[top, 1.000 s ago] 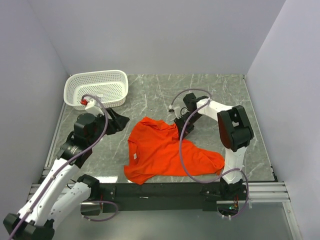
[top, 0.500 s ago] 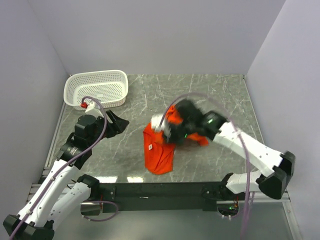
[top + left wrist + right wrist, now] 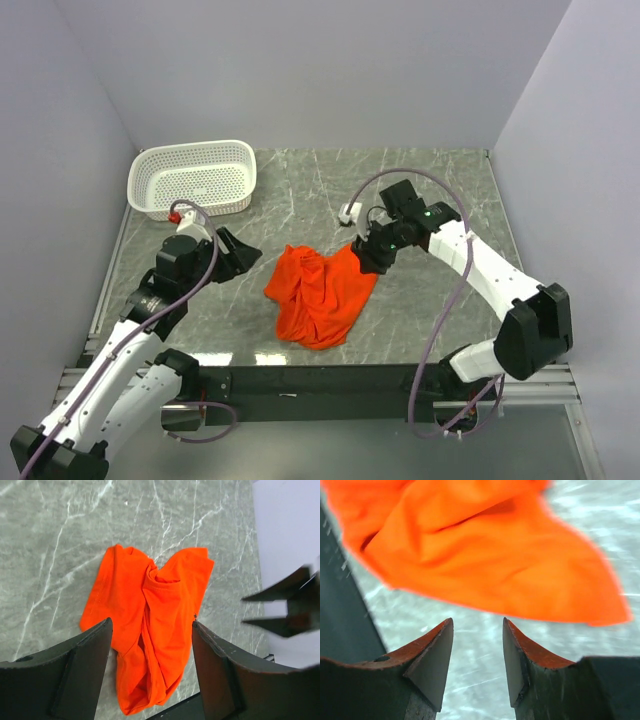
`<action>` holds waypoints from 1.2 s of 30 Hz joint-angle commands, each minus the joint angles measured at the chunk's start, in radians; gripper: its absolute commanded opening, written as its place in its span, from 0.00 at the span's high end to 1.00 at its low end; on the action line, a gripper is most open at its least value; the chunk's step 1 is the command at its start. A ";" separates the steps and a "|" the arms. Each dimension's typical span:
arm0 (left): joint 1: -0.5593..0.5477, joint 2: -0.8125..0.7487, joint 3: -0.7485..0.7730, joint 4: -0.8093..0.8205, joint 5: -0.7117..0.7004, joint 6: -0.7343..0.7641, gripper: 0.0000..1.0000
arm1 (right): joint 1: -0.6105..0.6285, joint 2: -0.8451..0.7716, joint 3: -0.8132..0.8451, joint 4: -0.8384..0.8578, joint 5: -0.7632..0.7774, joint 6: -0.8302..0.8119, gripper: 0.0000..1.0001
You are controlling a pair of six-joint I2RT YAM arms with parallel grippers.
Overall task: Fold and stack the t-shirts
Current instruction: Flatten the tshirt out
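T-shirt (image 3: pixel 320 295), orange-red, lies bunched in a loose heap mid-bench (image 3: pixel 300 190). It is not yet folded, so I judge all the folding is left. The left pincer (image 3: pixel 243 255) hangs parted and empty just left of it. The right pincer (image 3: pixel 477 630), parted and empty, hovers at its far-right edge. No label or writing is readable.
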 commanded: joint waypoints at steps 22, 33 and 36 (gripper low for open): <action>0.006 -0.031 -0.101 0.074 0.071 -0.066 0.30 | 0.114 0.564 0.466 0.041 -0.153 0.113 0.51; 0.006 -0.034 -0.098 0.071 0.074 -0.073 0.30 | 0.159 0.537 0.434 0.051 -0.078 0.138 1.00; 0.006 -0.053 -0.101 0.060 0.068 -0.073 0.30 | 0.079 0.442 0.381 0.146 0.049 0.223 1.00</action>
